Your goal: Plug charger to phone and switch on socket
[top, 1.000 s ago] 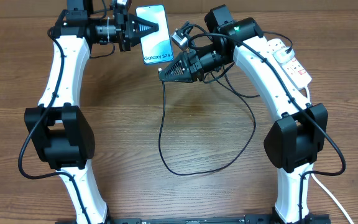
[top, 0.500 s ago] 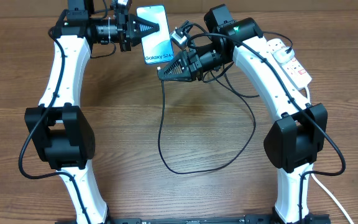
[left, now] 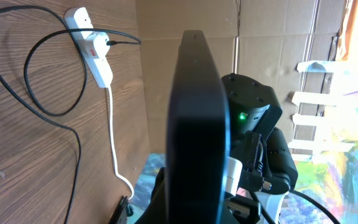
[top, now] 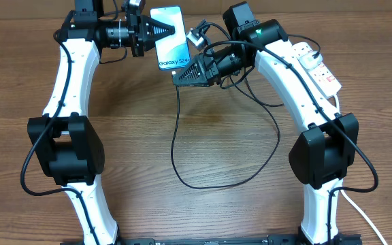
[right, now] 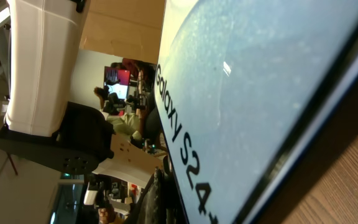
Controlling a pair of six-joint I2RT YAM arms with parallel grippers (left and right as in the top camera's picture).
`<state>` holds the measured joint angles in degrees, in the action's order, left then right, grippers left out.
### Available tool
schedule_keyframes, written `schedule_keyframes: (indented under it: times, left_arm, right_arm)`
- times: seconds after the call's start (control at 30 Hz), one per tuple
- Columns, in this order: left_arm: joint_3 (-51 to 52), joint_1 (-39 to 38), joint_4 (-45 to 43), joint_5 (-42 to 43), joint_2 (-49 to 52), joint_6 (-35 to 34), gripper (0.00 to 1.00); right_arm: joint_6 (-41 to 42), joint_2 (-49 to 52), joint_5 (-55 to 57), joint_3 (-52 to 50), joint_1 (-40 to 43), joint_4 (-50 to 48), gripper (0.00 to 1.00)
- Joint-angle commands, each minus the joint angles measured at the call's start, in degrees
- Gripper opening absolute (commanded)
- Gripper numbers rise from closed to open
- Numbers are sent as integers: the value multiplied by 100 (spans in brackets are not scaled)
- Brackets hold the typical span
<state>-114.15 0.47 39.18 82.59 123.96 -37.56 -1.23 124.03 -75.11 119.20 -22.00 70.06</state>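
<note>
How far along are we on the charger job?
Done: left gripper grips the phone; the charger is plugged into the socket. In hand: right gripper holds the charger's tip at the phone's labelled end; whether it's seated is hidden. Left: switching the socket on.

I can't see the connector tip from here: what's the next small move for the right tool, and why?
Probably ease the right tool a little toward the Galaxy S24 end of the phone. The left tool grips the phone by its side; the charger hangs from the right tool right at that end, and no view shows the connector seated.
</note>
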Motion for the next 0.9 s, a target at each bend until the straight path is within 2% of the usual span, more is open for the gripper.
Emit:
schedule_keyframes:
  times: [0.0,0.33,0.87]
  left_arm:
    - [-151,-81,-24,431,-236,-61,4]
    - [-151,-81,-26,431,-238,-59,4]
    - [-151,-81,-48,428,-238,-258,4]
  right_arm:
    - [-24,-166,-42,168,-39,-37,4]
    - [-2,-166,-166,168,216,-39,4]
    - [-4,-166,-295,164,138,-39,4]
